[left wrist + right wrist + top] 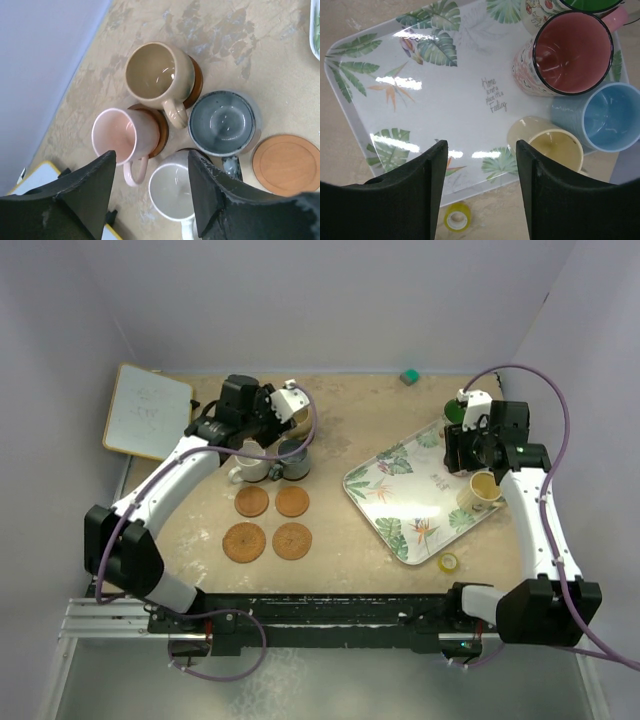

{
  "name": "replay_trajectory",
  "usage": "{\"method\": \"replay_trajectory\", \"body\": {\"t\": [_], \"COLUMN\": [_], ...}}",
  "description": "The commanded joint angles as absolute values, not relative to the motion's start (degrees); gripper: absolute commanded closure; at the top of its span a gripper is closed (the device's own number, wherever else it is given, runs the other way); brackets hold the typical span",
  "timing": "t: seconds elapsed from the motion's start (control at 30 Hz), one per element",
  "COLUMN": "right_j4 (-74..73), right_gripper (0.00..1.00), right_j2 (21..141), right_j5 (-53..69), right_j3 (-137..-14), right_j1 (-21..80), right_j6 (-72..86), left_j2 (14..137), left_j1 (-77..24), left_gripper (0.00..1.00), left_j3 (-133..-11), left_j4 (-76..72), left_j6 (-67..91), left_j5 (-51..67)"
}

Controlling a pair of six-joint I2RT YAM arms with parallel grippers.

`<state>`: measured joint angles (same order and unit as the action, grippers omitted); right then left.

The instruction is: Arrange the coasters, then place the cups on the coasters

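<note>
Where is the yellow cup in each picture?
Top external: the yellow cup is on the right, at the near right edge of the leaf tray.
Left wrist: not in it.
Right wrist: the yellow cup is at the lower right, at the tray's corner, beside the light blue cup.
Shared landmark: the small yellow tape roll just off the tray's near edge.

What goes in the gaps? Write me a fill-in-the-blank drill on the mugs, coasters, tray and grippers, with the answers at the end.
1. ___ coasters carry no mug.
2. The pink mug stands on a brown ___.
3. The red mug stands on the leaf-patterned ___.
4. The left gripper and the right gripper are both ___, with nothing held.
Missing words: four; coaster; tray; open.
</note>
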<state>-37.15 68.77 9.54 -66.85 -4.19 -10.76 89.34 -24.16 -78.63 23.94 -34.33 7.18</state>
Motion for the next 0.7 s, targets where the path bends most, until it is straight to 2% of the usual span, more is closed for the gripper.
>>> {"method": "replay_trajectory", "body": {"t": [0.0,0.2,0.4,0.67], "right_j4": [-39.08,-44.88,-47.8,-47.07], "right_gripper": [0.39,0.23,0.06,0.04], "right_j2": [69.8,72.4,74.71,78.2], "right_j5": [6.64,1.89,-0.69,1.34], "right_j3": [-70.24,-73.42,-75.57,-77.18], "right_j1": [-4.39,-4.39,-4.4,-4.31], "right_j6": [-13.35,-19.0,-23.12,-25.14], "left_j2": [80.76,74.44,71.22,69.59], "left_j1": [-23.69,-23.69,-23.65,-23.69], "left_gripper": [0.4,0.27,0.25,0.23], "left_j3": [-73.7,-68.14,-65.08,-63.87], "left_j4": [16.9,14.58,13.62,14.83], "left_j6": [-30.89,-28.34,-26.32,-25.9], "left_j5": [3.19,3.02,3.17,4.92]}}
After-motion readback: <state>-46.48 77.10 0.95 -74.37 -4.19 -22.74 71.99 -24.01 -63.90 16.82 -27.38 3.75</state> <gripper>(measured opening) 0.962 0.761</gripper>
